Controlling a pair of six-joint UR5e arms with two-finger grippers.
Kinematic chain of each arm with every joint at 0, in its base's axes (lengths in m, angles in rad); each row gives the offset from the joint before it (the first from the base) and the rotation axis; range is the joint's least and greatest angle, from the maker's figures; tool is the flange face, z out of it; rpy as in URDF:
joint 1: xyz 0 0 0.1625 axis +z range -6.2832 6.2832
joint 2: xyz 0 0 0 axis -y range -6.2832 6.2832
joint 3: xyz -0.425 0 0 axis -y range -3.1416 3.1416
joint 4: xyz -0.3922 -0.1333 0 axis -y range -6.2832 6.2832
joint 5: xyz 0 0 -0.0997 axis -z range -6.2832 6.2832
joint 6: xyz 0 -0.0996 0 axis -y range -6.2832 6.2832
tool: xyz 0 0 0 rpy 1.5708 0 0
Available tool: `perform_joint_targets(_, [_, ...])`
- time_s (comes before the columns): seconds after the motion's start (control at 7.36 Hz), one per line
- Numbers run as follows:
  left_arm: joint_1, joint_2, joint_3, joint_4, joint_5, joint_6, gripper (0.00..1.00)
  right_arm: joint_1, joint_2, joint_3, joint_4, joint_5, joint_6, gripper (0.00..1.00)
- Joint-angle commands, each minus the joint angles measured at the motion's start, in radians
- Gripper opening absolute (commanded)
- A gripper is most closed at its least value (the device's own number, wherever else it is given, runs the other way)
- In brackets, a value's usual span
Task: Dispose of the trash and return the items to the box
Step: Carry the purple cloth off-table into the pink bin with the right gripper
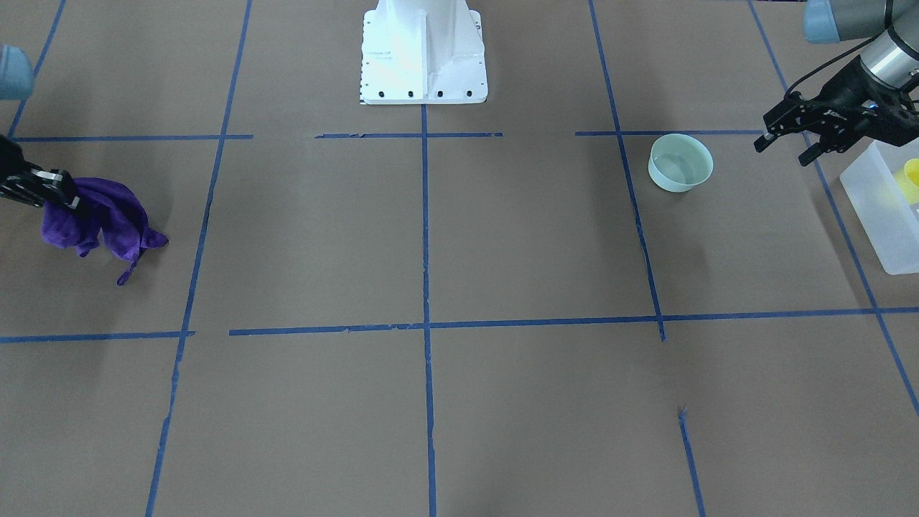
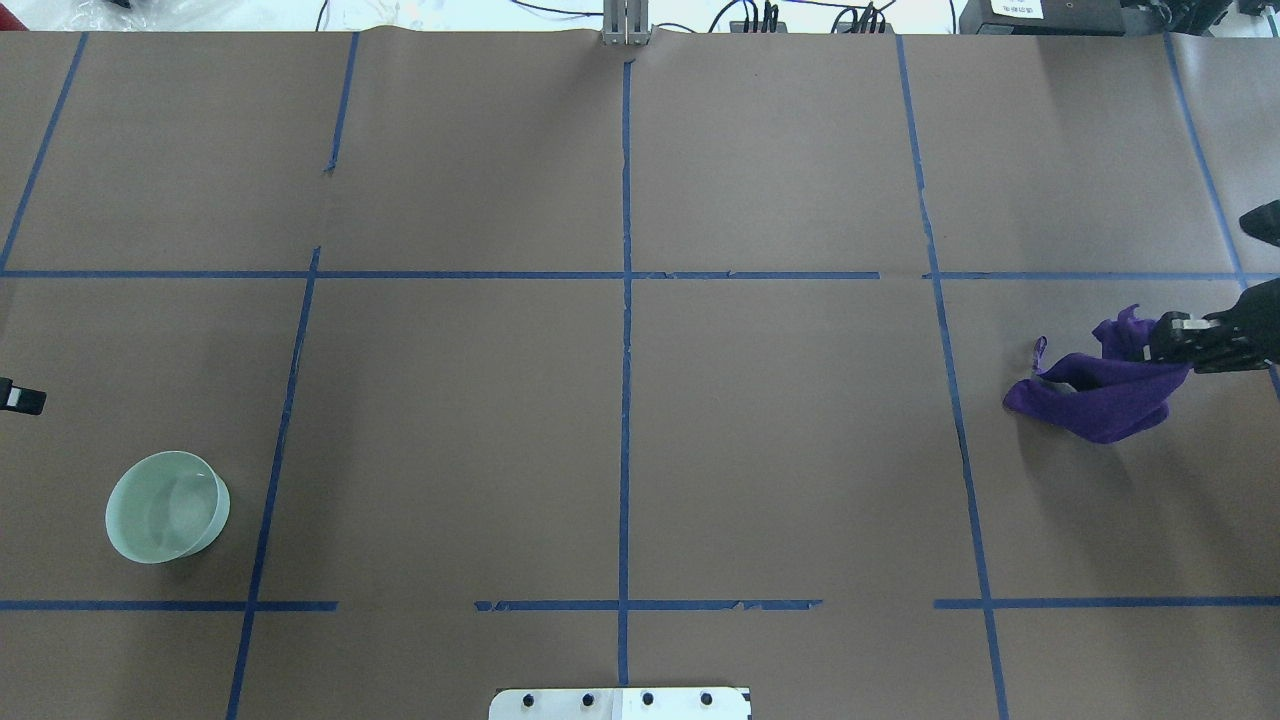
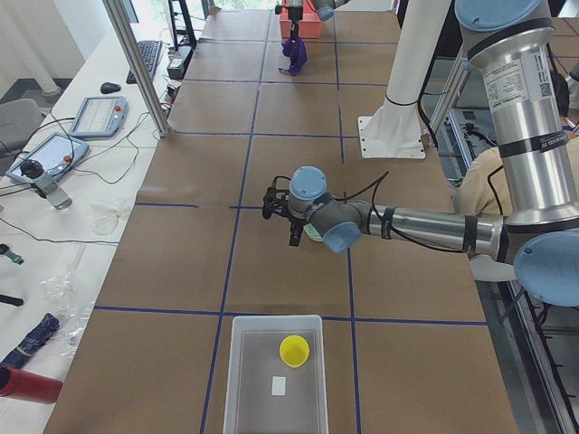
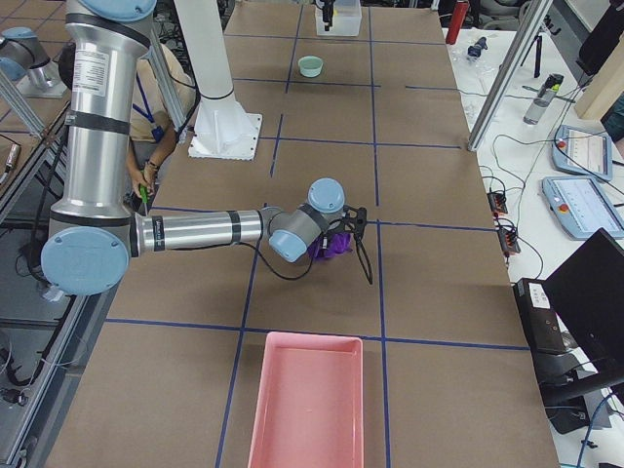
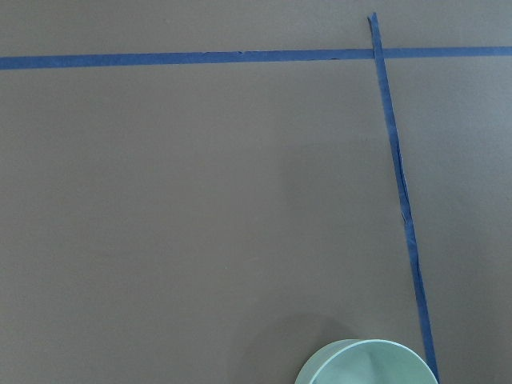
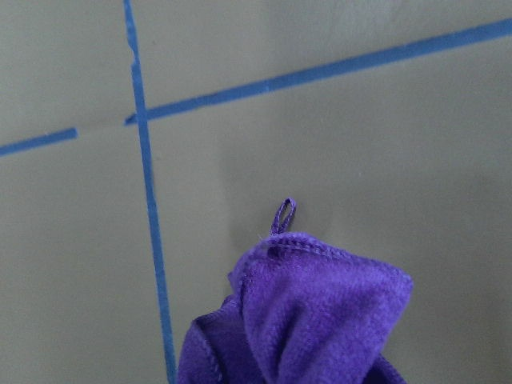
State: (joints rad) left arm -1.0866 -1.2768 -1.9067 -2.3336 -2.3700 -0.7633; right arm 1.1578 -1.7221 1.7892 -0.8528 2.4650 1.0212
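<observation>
Right gripper (image 2: 1172, 338), cloth (image 2: 1100, 395); blue-taped brown table (image 2: 450, 420)

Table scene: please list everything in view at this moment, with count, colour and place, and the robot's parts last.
table: 1, brown cover, crossed by blue tape lines
bowl: 1, pale mint green, upright on the table, robot's left side
box: 1, frosted white, at the table's left end
cup: 1, yellow, inside the box
purple cloth: 1, pinched by the right gripper, hanging low over the table's right side
pink tray: 1, at the table's right end
robot base: 1, white, middle of the table's robot-side edge
left gripper: black, open, empty, between bowl and box
right gripper: black, shut on the cloth
</observation>
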Motion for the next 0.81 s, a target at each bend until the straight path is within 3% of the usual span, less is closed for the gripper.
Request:
perform_joint_targets(0.0, [0.004, 0.014, -0.012, -0.004, 0.000, -0.021, 0.99, 0.198, -0.028, 0.048, -0.037, 0.081, -0.027, 0.00])
perform_joint_targets(0.14, [0.004, 0.016, -0.011, -0.006, 0.000, -0.021, 0.99, 0.268, -0.056, 0.036, -0.061, 0.080, -0.159, 0.00])
perform_joint_targets(0.27, [0.004, 0.016, -0.011, -0.004, 0.000, -0.021, 0.99, 0.368, -0.054, 0.038, -0.198, 0.080, -0.358, 0.00])
perform_joint_targets(0.54, [0.011, 0.016, -0.011, -0.004, 0.000, -0.022, 0.99, 0.607, -0.028, 0.036, -0.566, 0.049, -0.888, 0.00])
perform_joint_targets(0.68, [0.011, 0.016, -0.011, -0.006, -0.001, -0.022, 0.99, 0.700, 0.039, 0.036, -0.747, 0.005, -1.073, 0.00])
